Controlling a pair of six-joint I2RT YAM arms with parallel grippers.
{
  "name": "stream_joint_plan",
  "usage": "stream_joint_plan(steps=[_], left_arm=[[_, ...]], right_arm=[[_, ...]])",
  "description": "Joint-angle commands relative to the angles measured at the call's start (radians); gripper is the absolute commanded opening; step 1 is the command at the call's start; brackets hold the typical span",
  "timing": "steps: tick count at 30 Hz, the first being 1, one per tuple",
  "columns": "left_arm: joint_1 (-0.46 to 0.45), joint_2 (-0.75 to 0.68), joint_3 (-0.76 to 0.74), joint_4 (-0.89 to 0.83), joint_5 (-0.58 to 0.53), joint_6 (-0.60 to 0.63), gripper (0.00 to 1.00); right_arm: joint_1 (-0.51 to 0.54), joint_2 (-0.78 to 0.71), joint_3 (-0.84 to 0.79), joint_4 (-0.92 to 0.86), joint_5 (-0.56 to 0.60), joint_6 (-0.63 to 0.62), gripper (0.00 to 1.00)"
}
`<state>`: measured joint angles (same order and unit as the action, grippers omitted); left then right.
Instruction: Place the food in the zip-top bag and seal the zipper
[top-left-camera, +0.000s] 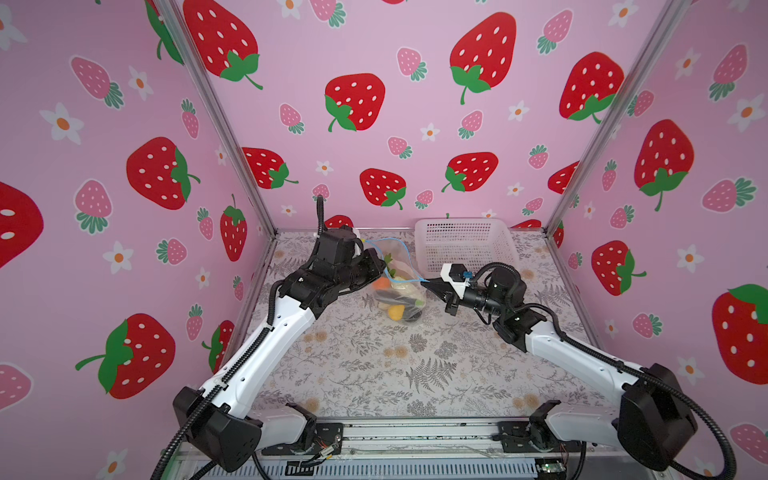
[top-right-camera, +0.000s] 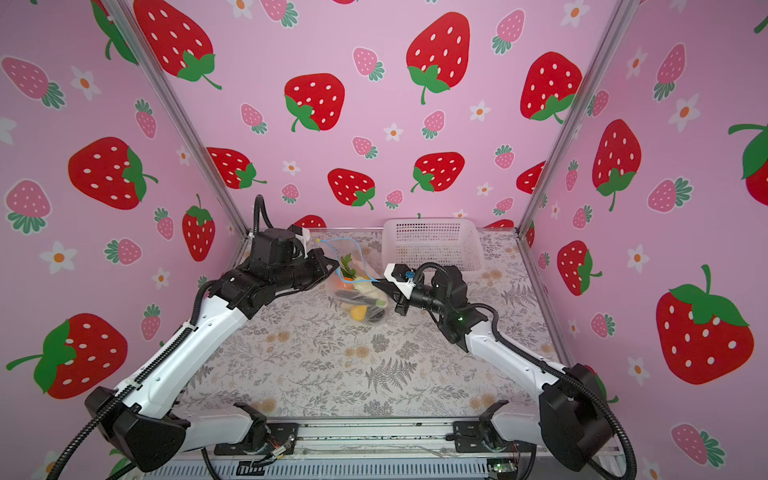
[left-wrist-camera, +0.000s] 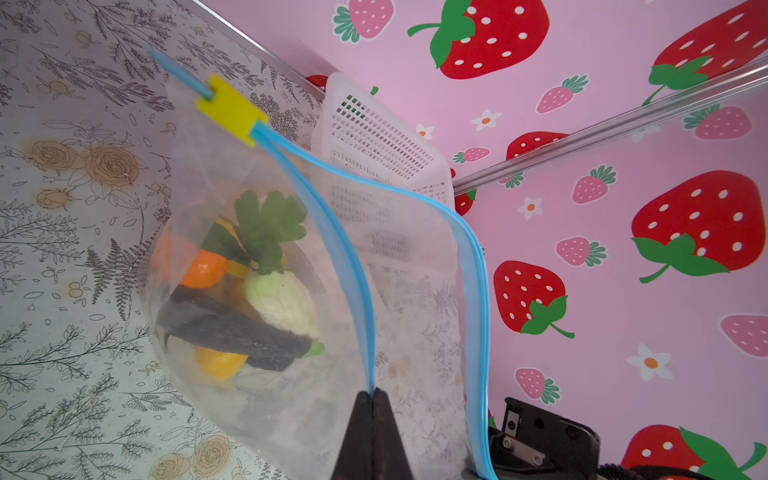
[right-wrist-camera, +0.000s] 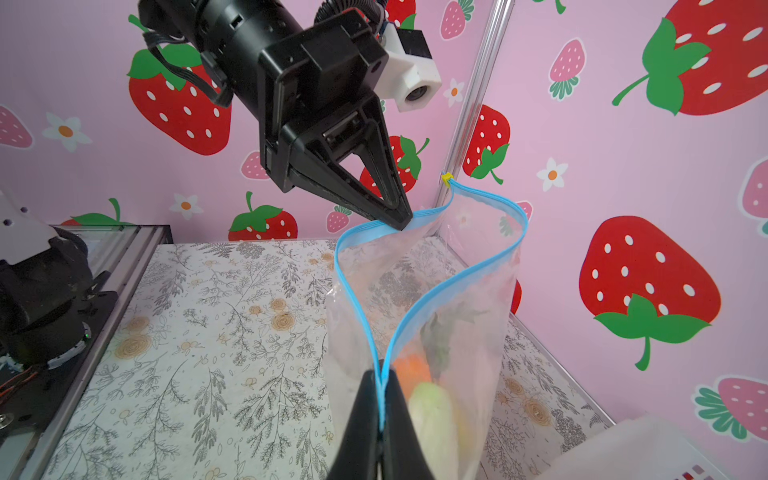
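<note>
Basket (top-left-camera: 465, 245) blocks behind bag (top-left-camera: 409, 297), prob.; front tbl (top-left-camera: 374, 374) free.

In both top views we look down from high at the front, across the table (top-left-camera: 374, 365) to the back wall (top-left-camera: 395, 124). Each wrist camera sits close behind its pincer. The left pincer (left-wrist-camera: 375, 399) view faces the zip-top bag (left-wrist-camera: 407, 291) and basket (left-wrist-camera: 374, 137). The right pincer (right-wrist-camera: 380, 386) view faces across the same bag toward the left arm (right-wrist-camera: 257, 54).

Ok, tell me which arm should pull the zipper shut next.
Probably left. The left gripper pinches one lip of the bag about midway along, well away from the yellow slider; the right gripper clamps both zipper strips at the far end, a good anchor.
</note>
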<state>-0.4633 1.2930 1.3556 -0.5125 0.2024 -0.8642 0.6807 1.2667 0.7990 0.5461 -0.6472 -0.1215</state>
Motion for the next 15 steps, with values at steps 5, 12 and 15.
stream_joint_plan(steps=[5,12,15], left_arm=[[0.008,-0.005,0.032,0.007,-0.01,0.033,0.0],[0.009,-0.014,0.049,-0.02,-0.044,0.089,0.05],[0.014,-0.026,0.05,-0.029,-0.052,0.111,0.2]], right_arm=[[0.003,-0.03,0.028,0.021,-0.051,-0.04,0.0],[-0.002,-0.024,0.081,-0.111,-0.107,-0.179,0.0],[-0.02,-0.018,0.116,-0.186,-0.14,-0.235,0.0]])
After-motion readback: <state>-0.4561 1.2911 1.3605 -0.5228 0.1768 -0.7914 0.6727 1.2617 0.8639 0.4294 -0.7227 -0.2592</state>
